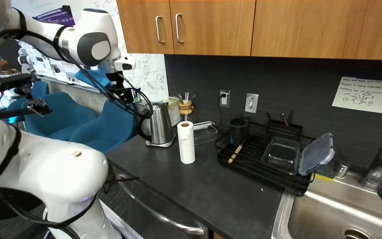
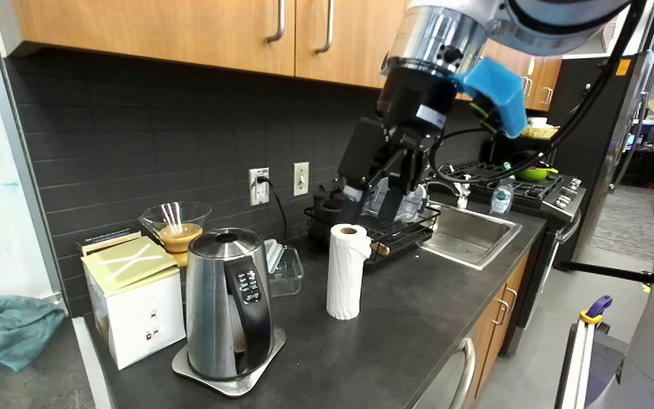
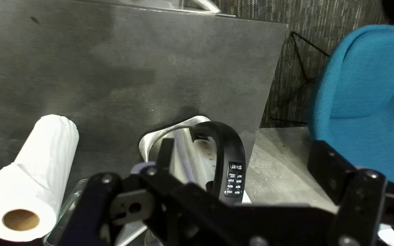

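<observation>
The black two-fingered gripper [image 2: 371, 211] hangs empty, its fingers apart, near the silver, black-handled metal kettle [image 2: 216, 312] lower left in an exterior view. The kettle stands on its flat silver base [image 2: 233, 388], presumably for heating.

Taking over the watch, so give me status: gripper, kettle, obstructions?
Gripper open, nothing held. Kettle upright on its base. Paper roll beside it, apart, possible obstacle.

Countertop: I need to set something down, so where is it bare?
Widest nearly bare patch: between the paper towel roll, dish rack, sink and countertop's front edge. A second: between the kettle and that edge. Crowded: the back, where white box, kettle, glass container and rack cluster.
</observation>
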Controlling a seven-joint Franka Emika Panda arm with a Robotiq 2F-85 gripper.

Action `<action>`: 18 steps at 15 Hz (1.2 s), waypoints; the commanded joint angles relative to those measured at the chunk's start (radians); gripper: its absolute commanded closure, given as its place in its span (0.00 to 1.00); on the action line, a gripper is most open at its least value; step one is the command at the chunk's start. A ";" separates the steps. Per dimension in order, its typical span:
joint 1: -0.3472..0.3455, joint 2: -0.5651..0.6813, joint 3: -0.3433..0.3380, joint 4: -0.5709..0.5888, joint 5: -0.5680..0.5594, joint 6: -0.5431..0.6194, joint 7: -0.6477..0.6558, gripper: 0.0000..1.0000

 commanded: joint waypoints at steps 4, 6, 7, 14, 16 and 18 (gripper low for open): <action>-0.033 0.030 -0.069 0.015 0.011 -0.026 -0.021 0.00; -0.045 0.021 -0.086 0.006 0.006 -0.045 -0.023 0.00; -0.053 0.014 -0.089 0.002 0.001 -0.054 -0.018 0.00; -0.137 -0.030 -0.101 -0.018 -0.026 -0.156 0.004 0.00; -0.150 -0.027 -0.098 -0.021 -0.040 -0.180 0.004 0.00; -0.155 -0.022 -0.095 -0.028 -0.050 -0.195 0.001 0.00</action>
